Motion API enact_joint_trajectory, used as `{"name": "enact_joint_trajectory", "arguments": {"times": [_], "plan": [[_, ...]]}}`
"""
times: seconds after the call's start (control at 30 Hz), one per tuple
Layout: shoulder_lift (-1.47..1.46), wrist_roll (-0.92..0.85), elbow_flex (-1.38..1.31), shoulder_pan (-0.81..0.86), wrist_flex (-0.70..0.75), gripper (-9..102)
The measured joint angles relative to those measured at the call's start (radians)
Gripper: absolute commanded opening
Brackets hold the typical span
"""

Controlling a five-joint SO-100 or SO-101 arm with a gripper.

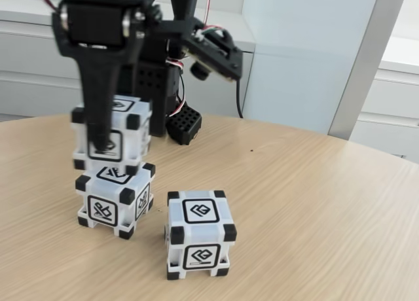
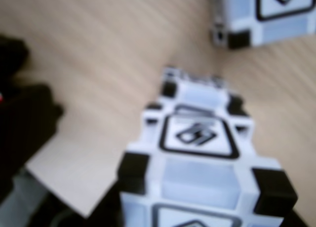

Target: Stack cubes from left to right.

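Note:
At the left of the fixed view, my gripper (image 1: 112, 142) is shut on a white cube (image 1: 127, 127) with black corners. That cube is blurred and sits directly over a second cube (image 1: 116, 201) standing on the table. I cannot tell whether the two touch. One black finger (image 1: 99, 111) runs down the held cube's front face. A third cube (image 1: 200, 233) stands alone at the front, right of the pair. In the wrist view the held cube (image 2: 202, 172) looms large, the lower cube (image 2: 197, 89) peeks out beyond it, and the third cube (image 2: 266, 12) is at the top right.
The round wooden table (image 1: 314, 196) stretches bare to the right and behind the cubes. The arm's black base (image 1: 160, 85) and cables stand just behind the stack. White cabinets and a wall lie beyond the table edge. A dark, blurred arm part (image 2: 22, 118) shows at the wrist view's left.

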Motion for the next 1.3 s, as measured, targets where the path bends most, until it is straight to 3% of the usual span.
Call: {"name": "enact_joint_trajectory", "arguments": {"times": [1.0, 1.07, 1.2, 1.3], "plan": [[-0.002, -0.009, 0.000, -0.049, -0.005, 0], [-0.002, -0.009, 0.000, -0.054, -0.005, 4], [-0.002, -0.015, 0.003, -0.054, -0.005, 26], [-0.002, -0.021, 0.003, -0.054, -0.005, 32]]}}
